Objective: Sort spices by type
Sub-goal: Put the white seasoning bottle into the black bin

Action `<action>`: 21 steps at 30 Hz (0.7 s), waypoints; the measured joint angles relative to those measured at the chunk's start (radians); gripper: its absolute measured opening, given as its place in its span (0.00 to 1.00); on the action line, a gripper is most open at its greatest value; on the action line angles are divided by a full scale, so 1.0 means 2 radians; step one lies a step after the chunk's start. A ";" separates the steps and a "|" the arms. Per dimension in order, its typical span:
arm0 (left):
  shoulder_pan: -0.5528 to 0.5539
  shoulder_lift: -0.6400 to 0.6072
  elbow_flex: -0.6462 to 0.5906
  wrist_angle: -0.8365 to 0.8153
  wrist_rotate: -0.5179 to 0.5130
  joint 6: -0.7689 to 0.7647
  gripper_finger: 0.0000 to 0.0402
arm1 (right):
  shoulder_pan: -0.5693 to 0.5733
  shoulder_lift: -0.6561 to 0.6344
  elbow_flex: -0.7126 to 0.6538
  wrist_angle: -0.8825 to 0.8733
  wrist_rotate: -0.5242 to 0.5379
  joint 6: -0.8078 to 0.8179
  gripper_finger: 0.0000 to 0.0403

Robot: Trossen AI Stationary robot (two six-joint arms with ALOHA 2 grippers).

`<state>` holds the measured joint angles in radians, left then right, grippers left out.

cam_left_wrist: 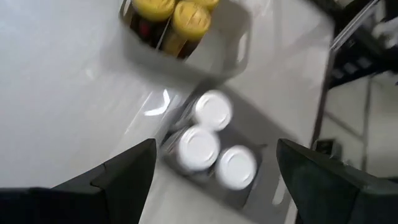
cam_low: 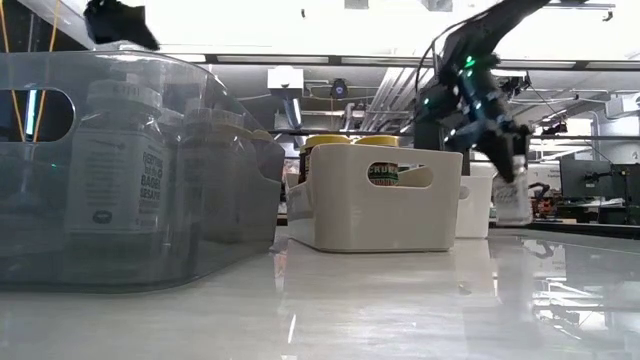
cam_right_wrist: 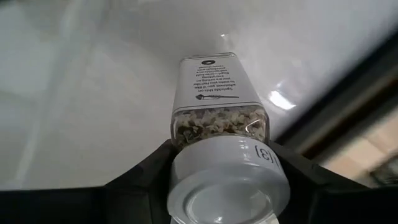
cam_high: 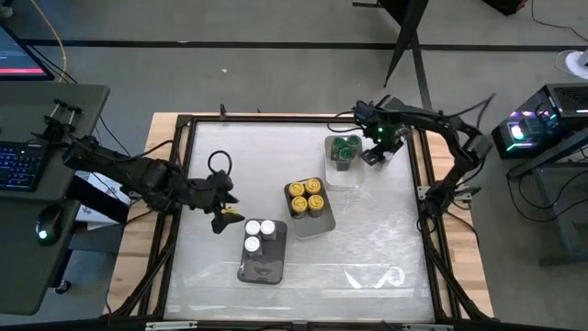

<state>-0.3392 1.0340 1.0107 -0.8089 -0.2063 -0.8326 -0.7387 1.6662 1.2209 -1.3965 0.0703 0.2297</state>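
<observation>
My right gripper (cam_right_wrist: 227,177) (cam_high: 375,154) is over the table's far right part, just right of the clear tray (cam_high: 342,175) of green-lidded jars (cam_high: 345,150), and is shut on a white-lidded spice jar (cam_right_wrist: 214,93) of pale flakes. My left gripper (cam_left_wrist: 216,152) (cam_high: 224,208) is open and empty. It hovers left of the grey tray (cam_high: 263,268), in which three white-lidded jars (cam_left_wrist: 199,148) stand. Several yellow-lidded jars (cam_high: 306,196) stand in the middle tray (cam_high: 314,225). My right gripper holds the jar by its white lid (cam_right_wrist: 249,163), pinched between the two fingers, which come from above. The jar's body (cam_low: 513,195) hangs below the fingers, tilted, low over the table. Whether its base touches the table, I cannot tell.
The three trays run in a slanting row from near left to far right. Bare table (cam_high: 386,239) lies on the near right and along the left (cam_high: 202,267). A raised black frame (cam_high: 424,193) borders the table. In the low view the near tray (cam_low: 120,200) fills the left.
</observation>
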 joint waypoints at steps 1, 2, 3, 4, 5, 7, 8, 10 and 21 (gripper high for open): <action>0.000 0.000 0.000 -0.013 0.004 0.000 0.79 | 0.000 -0.011 0.000 -0.010 0.007 -0.001 0.48; 0.000 0.000 0.000 -0.027 0.007 0.000 0.79 | 0.000 -0.024 0.000 -0.021 0.014 -0.001 0.48; -0.001 0.000 0.000 -0.043 0.007 0.000 0.79 | 0.000 -0.037 0.000 -0.030 0.017 0.001 0.48; -0.003 0.000 0.000 -0.058 0.006 -0.001 0.79 | 0.000 -0.054 0.000 -0.039 0.017 0.007 0.48; -0.004 0.000 0.000 -0.072 0.005 -0.001 0.79 | 0.000 -0.074 0.000 -0.046 0.016 0.014 0.48; -0.008 0.000 0.000 -0.095 -0.006 -0.002 0.79 | 0.008 -0.115 0.000 -0.053 0.010 0.034 0.48; -0.010 0.000 0.000 -0.103 -0.015 -0.002 0.79 | 0.015 -0.137 0.000 -0.053 0.000 0.044 0.48; -0.012 0.000 0.000 -0.111 -0.036 -0.007 0.79 | 0.035 -0.178 0.000 -0.044 -0.033 0.078 0.48; -0.012 0.000 0.000 -0.113 -0.039 0.003 0.79 | 0.316 -0.246 0.000 0.245 -0.113 0.358 0.48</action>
<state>-0.3630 1.0340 1.0107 -1.0348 -0.2840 -0.8266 -0.1060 1.1738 1.2217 -0.9073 -0.1557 0.9456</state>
